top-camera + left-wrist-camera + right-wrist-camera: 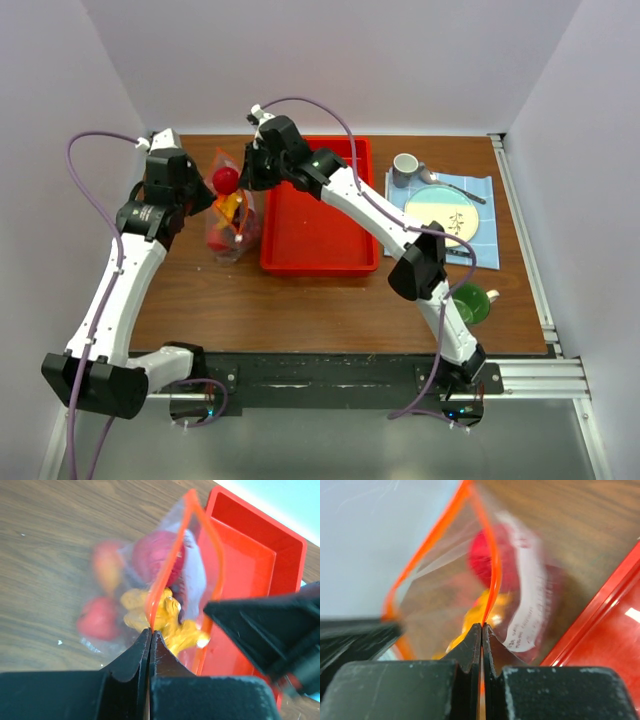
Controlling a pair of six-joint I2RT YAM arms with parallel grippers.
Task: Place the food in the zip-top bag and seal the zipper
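Tightly, left fingers (127,662) and right fingers (470,652) pinch the clear bag's (195,585) orange zipper (167,570).

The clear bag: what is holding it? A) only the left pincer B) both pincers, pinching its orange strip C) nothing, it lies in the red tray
B: the left pincer and the right pincer are each shut on the bag's orange strip.

Left arm (105,300): white shells, black joint housings.
Right arm (365,205): white links, black elbow and wrist blocks.
Cables (300,99): mauve, round, one per arm.
Bases (185,362): black, with small lit indicators.
Left gripper (150,631): matte black, wedge-shaped fingers.
Right gripper (481,627): black fingers with grey scuff marks.
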